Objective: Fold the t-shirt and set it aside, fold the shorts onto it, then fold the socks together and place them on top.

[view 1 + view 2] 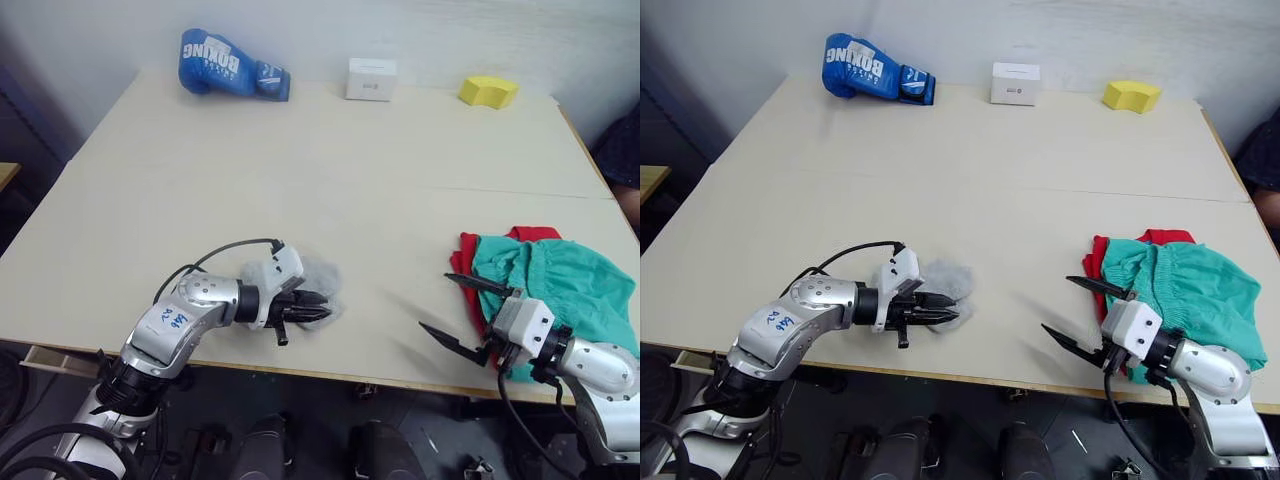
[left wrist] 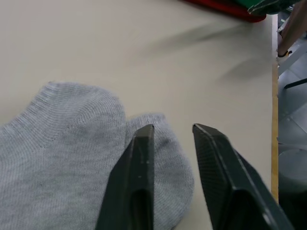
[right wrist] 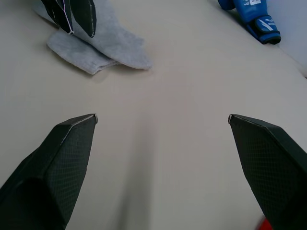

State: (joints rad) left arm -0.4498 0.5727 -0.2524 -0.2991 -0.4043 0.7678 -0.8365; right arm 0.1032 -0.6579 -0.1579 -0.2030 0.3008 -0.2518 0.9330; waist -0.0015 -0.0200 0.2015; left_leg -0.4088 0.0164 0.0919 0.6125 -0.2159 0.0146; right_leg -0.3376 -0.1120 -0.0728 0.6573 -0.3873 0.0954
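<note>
Socks (image 1: 318,283) under left gripper (image 1: 318,308); right gripper (image 1: 452,310) spread wide beside shorts (image 1: 560,285).

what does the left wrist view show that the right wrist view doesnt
Left wrist view: the socks' knit close up, the left tool over them with a narrow gap between its fingers, and a strip of the red t-shirt with teal shorts on it.

Right wrist view: the right tool wide open over bare table, and a blue boxing glove.

Both: the grey socks on the table.
</note>
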